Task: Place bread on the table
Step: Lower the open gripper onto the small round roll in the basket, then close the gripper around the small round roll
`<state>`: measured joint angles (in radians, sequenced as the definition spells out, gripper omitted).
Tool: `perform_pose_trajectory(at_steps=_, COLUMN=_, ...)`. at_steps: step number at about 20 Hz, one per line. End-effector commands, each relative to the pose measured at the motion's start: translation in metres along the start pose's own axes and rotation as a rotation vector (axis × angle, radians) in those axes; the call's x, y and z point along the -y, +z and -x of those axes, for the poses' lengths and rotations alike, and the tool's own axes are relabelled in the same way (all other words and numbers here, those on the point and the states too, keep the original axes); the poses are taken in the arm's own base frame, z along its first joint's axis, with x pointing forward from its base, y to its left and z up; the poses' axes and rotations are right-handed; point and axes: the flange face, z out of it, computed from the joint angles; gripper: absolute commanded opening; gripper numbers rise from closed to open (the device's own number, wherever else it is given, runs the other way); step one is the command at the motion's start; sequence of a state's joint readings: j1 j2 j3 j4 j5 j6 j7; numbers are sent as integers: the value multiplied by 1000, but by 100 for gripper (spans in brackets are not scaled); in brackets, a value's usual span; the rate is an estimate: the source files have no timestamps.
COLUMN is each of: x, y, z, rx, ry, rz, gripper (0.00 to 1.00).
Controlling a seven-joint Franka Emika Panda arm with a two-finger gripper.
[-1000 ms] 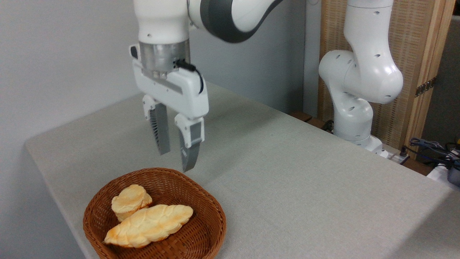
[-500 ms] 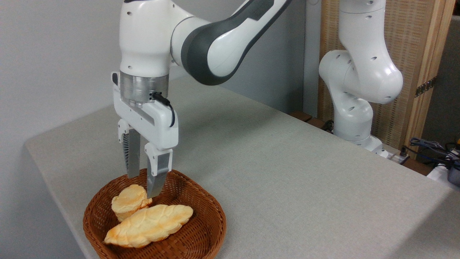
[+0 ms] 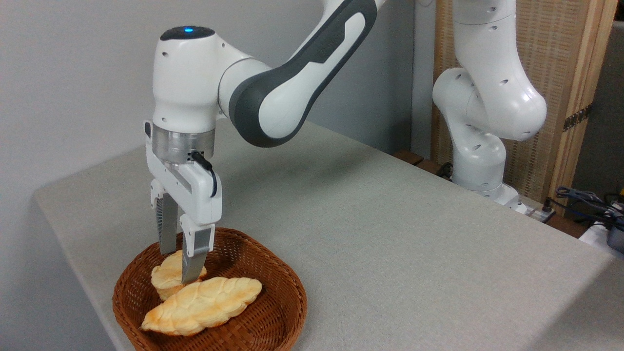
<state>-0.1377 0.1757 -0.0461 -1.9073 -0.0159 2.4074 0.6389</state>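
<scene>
Gripper [image 3: 179, 267]: fingers a bun's width apart, straddling the bread, not visibly clamped
Bread [image 3: 168, 276]: in wicker basket [image 3: 273, 312], beside braided loaf [image 3: 204, 304]
Table [image 3: 390, 234]: grey cloth

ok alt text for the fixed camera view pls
A white robot arm's gripper straddles a small round bun in a wicker basket, beside a longer braided loaf, at the near-left corner of a grey cloth-covered table.
</scene>
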Motion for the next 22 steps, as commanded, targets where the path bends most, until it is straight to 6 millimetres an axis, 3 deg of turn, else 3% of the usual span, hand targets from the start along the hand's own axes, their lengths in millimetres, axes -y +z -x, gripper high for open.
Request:
perform_pose_trajectory(at_steps=1, x=3, y=4, z=-5, rx=-12, ry=-12, rz=0, gripper=100)
perform_pose_trajectory(at_steps=2, x=2, y=5, z=-5, rx=-9, ry=-6, rz=-3, gripper=99)
perform_pose_trajectory(at_steps=4, x=2, y=5, z=-5, rx=-7, ry=8, rz=-4, gripper=86)
perform_pose_trajectory(at_steps=6, x=2, y=5, z=-4, rx=-7, ry=38, rz=-3, gripper=65)
perform_pose_trajectory(at_steps=7, x=3, y=5, z=-4, rx=-6, ry=41, rz=-3, gripper=61)
perform_pose_trajectory(at_steps=16, x=3, y=6, z=-3, rx=-1, ry=38, rz=0, gripper=62)
perform_pose_trajectory(at_steps=22, x=6, y=-20, z=-3, rx=-27, ry=20, rz=-16, gripper=63)
